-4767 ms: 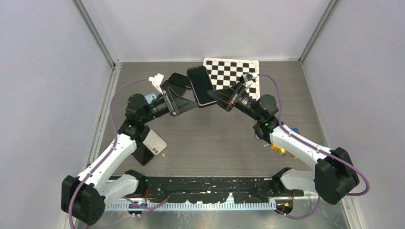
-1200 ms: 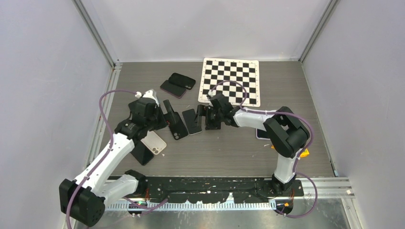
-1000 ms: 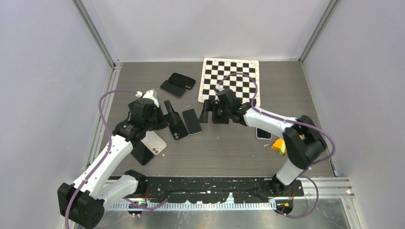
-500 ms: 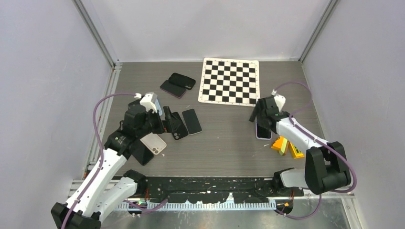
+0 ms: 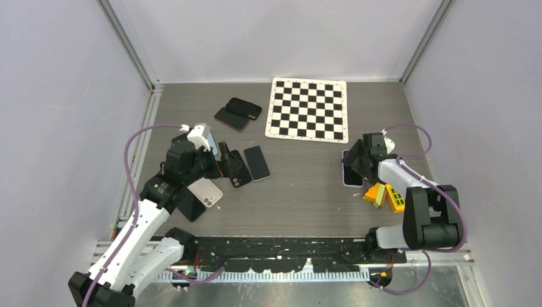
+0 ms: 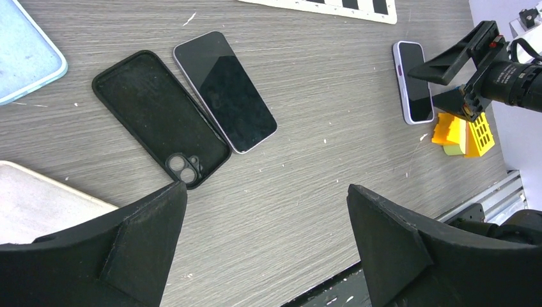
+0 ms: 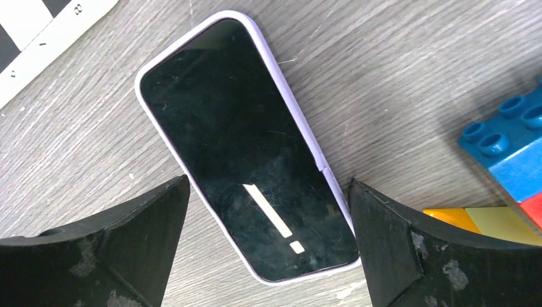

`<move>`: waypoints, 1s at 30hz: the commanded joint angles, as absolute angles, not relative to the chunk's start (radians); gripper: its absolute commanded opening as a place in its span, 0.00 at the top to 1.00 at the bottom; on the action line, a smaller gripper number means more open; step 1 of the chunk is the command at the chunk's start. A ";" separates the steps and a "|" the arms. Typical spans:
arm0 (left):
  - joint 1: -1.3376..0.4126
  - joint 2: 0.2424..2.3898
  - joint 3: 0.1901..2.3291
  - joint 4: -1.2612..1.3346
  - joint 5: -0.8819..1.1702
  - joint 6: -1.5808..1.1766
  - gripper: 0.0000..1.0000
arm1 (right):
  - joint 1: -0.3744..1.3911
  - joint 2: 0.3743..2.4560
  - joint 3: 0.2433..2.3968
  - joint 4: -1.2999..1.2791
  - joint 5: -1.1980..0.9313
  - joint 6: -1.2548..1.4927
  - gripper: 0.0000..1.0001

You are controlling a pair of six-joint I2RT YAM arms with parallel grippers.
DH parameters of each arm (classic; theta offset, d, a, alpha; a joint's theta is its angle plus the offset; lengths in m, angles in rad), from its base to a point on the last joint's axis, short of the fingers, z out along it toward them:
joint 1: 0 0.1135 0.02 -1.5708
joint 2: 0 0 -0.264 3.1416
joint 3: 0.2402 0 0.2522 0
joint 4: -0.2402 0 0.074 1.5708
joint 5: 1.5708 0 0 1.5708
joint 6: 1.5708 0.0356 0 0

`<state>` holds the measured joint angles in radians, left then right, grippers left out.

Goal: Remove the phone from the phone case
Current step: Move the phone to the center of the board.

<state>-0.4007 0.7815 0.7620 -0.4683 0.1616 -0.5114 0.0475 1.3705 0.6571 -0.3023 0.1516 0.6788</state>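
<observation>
A bare phone (image 6: 225,91) lies screen up in the middle of the table, right beside an empty black phone case (image 6: 160,118), inside up. My left gripper (image 6: 265,243) hangs open just short of them, with nothing between its fingers. From above the case (image 5: 239,173) and the phone (image 5: 257,162) show next to the left gripper (image 5: 225,163). At the right, another phone in a lilac case (image 7: 246,147) lies screen up. My right gripper (image 7: 268,236) stands open low over its near end, one finger on each side, not gripping.
A chessboard mat (image 5: 308,109) lies at the back, with two dark phones (image 5: 238,114) to its left. A pale phone (image 5: 206,192) case lies beside a dark phone (image 5: 188,208). Coloured blocks (image 5: 385,195) sit beside the lilac phone. A light blue case (image 6: 22,57) lies at the left.
The right arm swung from the table's middle out to the right, ending over the lilac-cased phone. The left gripper drew back a little from the black case. Both opened fully.
</observation>
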 commanded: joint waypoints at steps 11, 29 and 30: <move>-0.399 0.813 0.779 -0.462 0.076 -0.504 0.00 | 0.081 1.484 0.676 -0.251 0.030 0.693 0.00; -0.399 0.782 0.783 -0.474 0.008 -0.524 0.00 | 0.196 1.676 0.848 -0.436 0.169 0.707 0.13; -0.399 0.782 0.785 -0.475 0.008 -0.524 0.00 | 0.196 1.681 0.848 -0.435 0.160 0.708 0.17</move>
<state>-0.4007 0.7971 0.7620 -0.4885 0.0261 -0.5198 0.1898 1.6112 0.8787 -0.3740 0.2420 0.6674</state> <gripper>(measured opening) 0.994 0.891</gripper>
